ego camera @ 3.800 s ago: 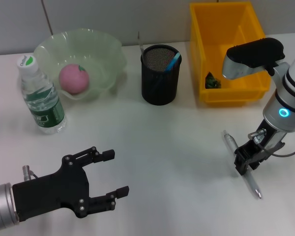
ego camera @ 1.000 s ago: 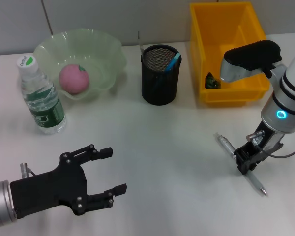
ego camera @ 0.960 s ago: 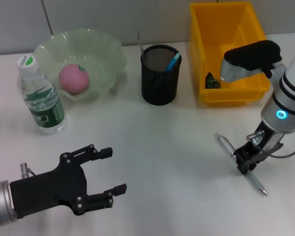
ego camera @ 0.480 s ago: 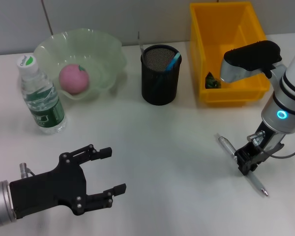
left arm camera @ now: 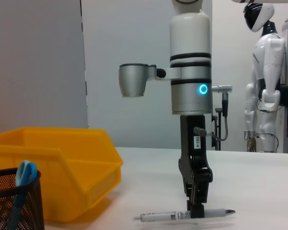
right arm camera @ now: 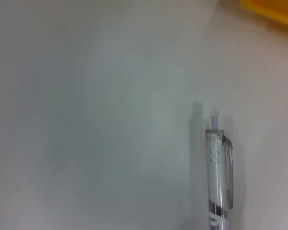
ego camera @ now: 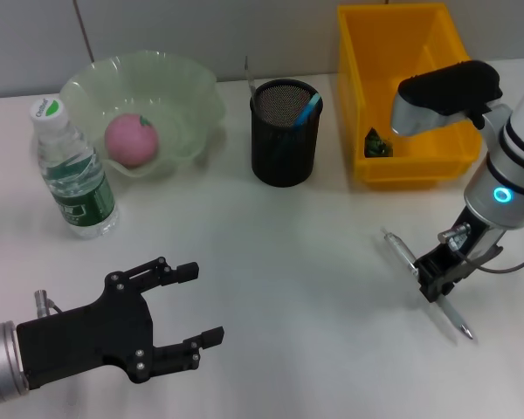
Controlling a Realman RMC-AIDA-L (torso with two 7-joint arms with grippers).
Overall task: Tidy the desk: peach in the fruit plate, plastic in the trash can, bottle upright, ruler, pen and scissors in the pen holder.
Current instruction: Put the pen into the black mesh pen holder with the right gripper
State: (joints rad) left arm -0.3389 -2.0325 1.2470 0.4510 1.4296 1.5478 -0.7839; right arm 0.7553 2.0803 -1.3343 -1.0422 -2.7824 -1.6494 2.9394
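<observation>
Nearest the camera, the left gripper (ego camera: 195, 305) hangs over the white surface (ego camera: 271, 253) with its black fingers (ego camera: 179, 272) spread and nothing between them, well apart from the pen holder (ego camera: 285, 131). In front of that holder and to its right, the right gripper (ego camera: 435, 284) stands upright over the pen (ego camera: 424, 282), fingers closed around the middle of the barrel; the side-on left wrist view shows the pen (left arm camera: 185, 216) level, just at the surface, its tip and clicker sticking out either side of the grip (left arm camera: 197, 211). The right wrist view shows the clicker end of the pen (right arm camera: 219, 175) against bare white. Farther back, the mesh pen holder carries a blue-handled item (ego camera: 307, 108). Beside it sits the yellow trash can (ego camera: 408, 166) with a dark scrap (ego camera: 375, 144) inside. On the holder's other side, the peach (ego camera: 131, 139) rests in the fruit plate (ego camera: 192, 96), and the bottle (ego camera: 72, 173) stands upright just beside the plate.
</observation>
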